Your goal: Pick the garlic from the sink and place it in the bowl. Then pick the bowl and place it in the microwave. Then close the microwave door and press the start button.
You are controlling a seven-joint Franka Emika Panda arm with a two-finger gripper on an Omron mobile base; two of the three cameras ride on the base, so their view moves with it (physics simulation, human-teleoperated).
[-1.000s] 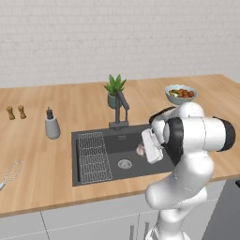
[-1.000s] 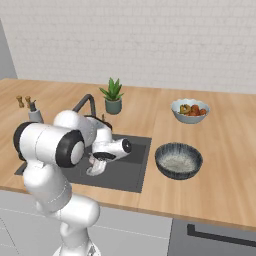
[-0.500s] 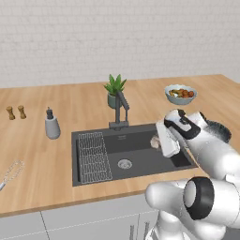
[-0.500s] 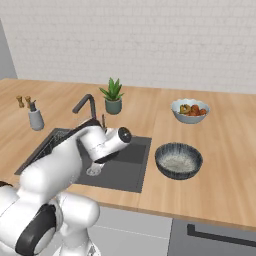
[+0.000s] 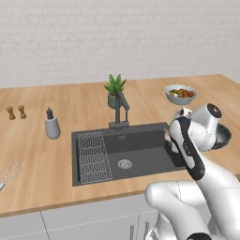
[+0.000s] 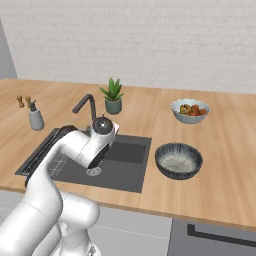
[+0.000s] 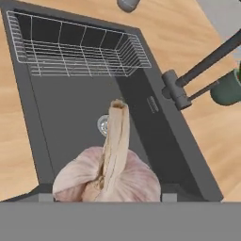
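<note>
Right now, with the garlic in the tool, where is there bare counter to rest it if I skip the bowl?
Bare wood lies between the sink and the bowl, and in front of the bowl. More lies left of the sink, between the soap bottle and the counter's front edge. It is crowded behind the sink, around the faucet and the plant.

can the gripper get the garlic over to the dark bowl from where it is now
Probably yes. The gripper holds the garlic lifted above the sink, and the bowl sits open on bare counter just beside the basin, with nothing standing between.
</note>
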